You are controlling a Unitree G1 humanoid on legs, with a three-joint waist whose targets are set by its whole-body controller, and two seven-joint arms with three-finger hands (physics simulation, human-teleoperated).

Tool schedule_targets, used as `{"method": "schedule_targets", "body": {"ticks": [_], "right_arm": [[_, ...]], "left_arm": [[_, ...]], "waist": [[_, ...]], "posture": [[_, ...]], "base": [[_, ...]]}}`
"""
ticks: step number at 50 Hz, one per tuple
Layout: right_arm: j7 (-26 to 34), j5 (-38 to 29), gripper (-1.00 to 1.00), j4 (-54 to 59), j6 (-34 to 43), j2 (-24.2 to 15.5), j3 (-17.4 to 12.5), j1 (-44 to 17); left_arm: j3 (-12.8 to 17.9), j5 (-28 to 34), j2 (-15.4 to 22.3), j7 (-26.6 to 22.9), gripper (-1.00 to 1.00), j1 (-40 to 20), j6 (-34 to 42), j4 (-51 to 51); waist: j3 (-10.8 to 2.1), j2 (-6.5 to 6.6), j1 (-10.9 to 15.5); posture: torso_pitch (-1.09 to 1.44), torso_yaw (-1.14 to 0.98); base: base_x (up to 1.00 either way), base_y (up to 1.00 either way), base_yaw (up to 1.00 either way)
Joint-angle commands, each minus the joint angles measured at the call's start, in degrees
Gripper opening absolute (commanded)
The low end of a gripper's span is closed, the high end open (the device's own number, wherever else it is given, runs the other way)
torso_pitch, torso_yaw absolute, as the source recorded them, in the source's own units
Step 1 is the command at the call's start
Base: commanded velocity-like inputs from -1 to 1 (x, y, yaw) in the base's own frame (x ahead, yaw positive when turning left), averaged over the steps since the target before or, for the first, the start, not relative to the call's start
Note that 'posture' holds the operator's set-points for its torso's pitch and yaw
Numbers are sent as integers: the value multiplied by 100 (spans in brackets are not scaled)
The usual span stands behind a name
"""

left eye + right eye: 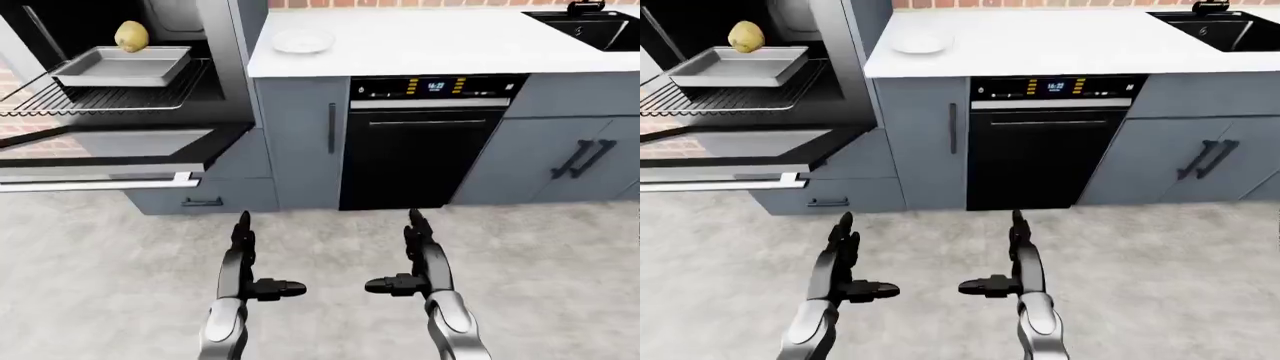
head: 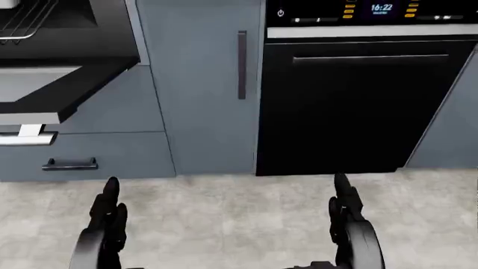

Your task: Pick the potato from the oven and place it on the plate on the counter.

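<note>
A yellow potato (image 1: 131, 36) sits in a grey baking tray (image 1: 122, 67) on the pulled-out oven rack (image 1: 90, 96) at the upper left of the left-eye view. A white plate (image 1: 303, 41) lies on the white counter (image 1: 430, 45), just right of the oven. My left hand (image 1: 250, 259) and right hand (image 1: 412, 255) hang low over the floor, fingers straight and open, holding nothing. Both are far below the potato and the plate.
The open oven door (image 1: 110, 154) juts out at the left at mid height. A black dishwasher (image 1: 420, 146) stands under the counter, and a black sink (image 1: 585, 26) sits at the upper right. Grey cabinets (image 1: 570, 161) line the right.
</note>
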Motion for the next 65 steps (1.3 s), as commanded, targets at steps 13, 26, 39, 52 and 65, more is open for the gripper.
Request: {"method": "schedule_targets", "body": {"ticks": [13,26,39,52,65], "right_arm": [[-78,41,100,-158,-478,17,42,-354],[-113,-1,100,-1962,1317,-159,-168,-845],[-16,238,100,-3098,2474,-338,-355,-1415],[23,247,100,-3469,2645,-377,-354,-1482],[26,379,100,-3727,2845,-482,-499,-1578]], "left_arm": [[26,-38,59,-148,100,-111,253,-1273],[329,72,313,-284,100,-888,2728,-3489],[459,181,528,-361,100,-1684,4014,-4280],[818,-152,730,-313,100,-1972,4706,-4861],[801,-271,829,-197,100,-2067,4941,-5039]], "waist": [[-449,-13,50],[-531,-3,55],[-198,-18,19],[-245,462,55],[-360,-207,121]], "posture": [[0,0],[0,0],[0,0],[0,0],[0,0]], "base": [[0,0,0],[0,0,0],[30,0,0],[52,0,0],[52,-10,0]]}}
